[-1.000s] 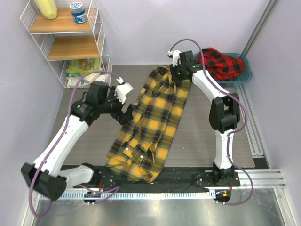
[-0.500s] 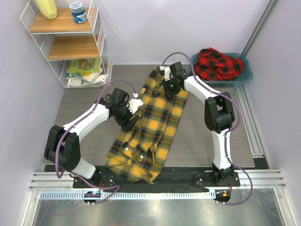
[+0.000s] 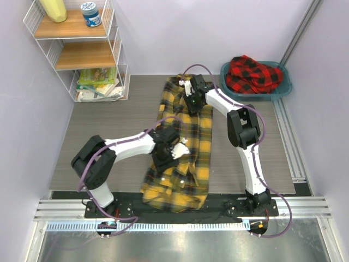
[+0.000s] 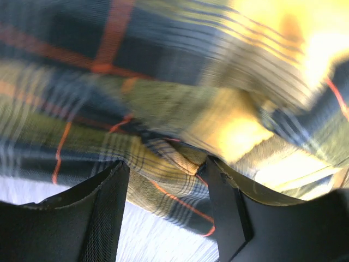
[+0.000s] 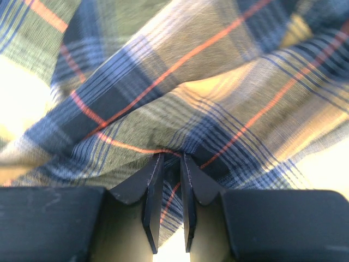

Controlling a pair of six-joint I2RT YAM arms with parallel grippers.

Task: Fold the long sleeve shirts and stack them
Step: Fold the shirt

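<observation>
The yellow-and-black checked flannel shirt (image 3: 202,136) lies on the grey surface (image 3: 120,120), long axis running 12 to 6 o'clock. The right pincer (image 5: 170,158) is pinched tight on its 12 o'clock end. The left pincer (image 4: 166,169), jaws apart around a cloth ridge, sits mid-length, nearer the 6 o'clock half. The red-and-black checked flannel shirt (image 3: 252,73) lies in the teal plastic basin (image 3: 284,87) at 1 o'clock.
</observation>
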